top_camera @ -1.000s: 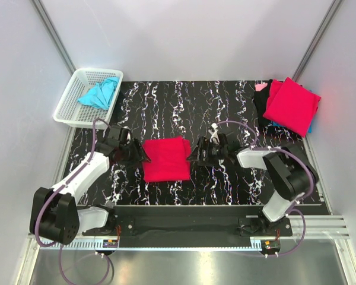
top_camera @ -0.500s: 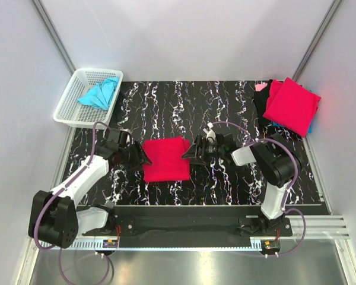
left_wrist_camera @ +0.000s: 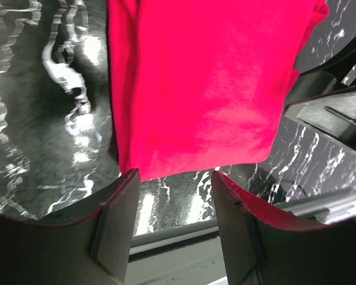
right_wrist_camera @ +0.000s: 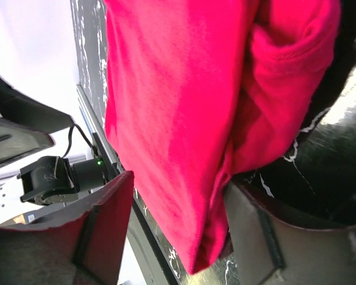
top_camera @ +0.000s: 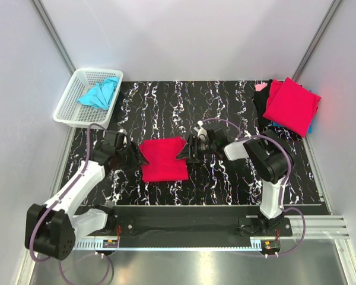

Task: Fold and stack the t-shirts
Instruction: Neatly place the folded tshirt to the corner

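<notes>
crimson t-shirt (top_camera: 163, 159), already folded into a rectangle, lies on the bench (top_camera: 225, 178) near the middle, between the two tools. the right tool (right_wrist_camera: 177, 190) has moved left during the last second, from a little beside the shirt up to its right edge, and its jaws have narrowed. they are not closed: the thick folded edge stands between the two fingers and nothing is pinched yet. the left tool (left_wrist_camera: 173, 175) has hardly changed. it is about half open at the shirt's left edge, with the cloth just in front of its fingertips, not held. i judge that only the right tool prepares to take the shirt by its right side and carry it to the stack of folded t-shirts (top_camera: 291, 105) at the far right. one turquoise t-shirt (top_camera: 99, 93) lies crumpled in the white basket (top_camera: 68, 107) at the far left.
</notes>
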